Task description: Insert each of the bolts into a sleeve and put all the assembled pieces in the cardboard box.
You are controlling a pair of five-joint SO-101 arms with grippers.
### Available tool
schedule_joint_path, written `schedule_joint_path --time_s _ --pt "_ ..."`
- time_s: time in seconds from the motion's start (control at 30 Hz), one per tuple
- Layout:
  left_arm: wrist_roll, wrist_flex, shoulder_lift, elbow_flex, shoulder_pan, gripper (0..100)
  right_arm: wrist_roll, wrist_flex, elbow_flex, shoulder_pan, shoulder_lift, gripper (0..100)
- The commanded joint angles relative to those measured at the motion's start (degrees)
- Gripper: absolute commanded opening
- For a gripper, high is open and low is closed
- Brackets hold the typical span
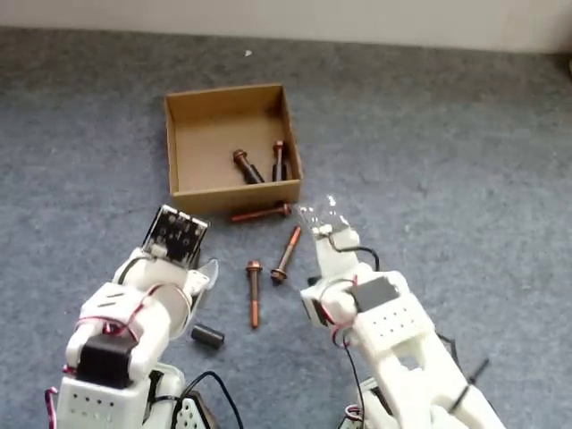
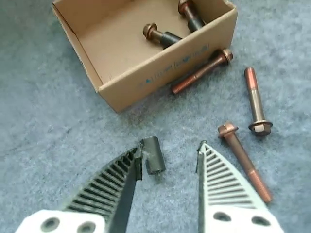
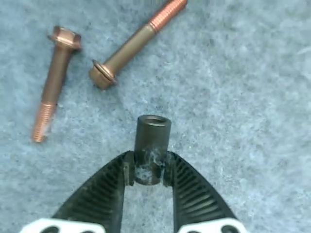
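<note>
On the grey carpeted table surface (image 1: 465,161), a brown, open-topped cardboard box (image 2: 146,80) holds two assembled pieces (image 2: 163,36), each a copper-coloured flanged bolt seated in a dark sleeve. A third copper-coloured bolt (image 2: 201,72) lies just outside the box, along its front wall. Two further bolts (image 2: 255,99) lie loose on the carpet between the arms, near each other but not touching. Left gripper (image 2: 170,149): jaws spread and holding nothing, hovering over a short dark cylindrical metal sleeve (image 2: 153,155) that lies on the carpet just beside one finger (image 2: 124,170). Right gripper (image 3: 149,167): clenched on a second dark cylindrical sleeve (image 3: 153,138), gripped at one end with the open bore of the other end in sight, near the two loose bolts.
</note>
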Motion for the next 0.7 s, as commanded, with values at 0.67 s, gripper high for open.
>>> schedule_joint_path --time_s 0.67 --pt "21.19 -9.93 70.46 -25.80 15.52 21 -6.07 -10.24 5.23 16.66 -14.37 0.5"
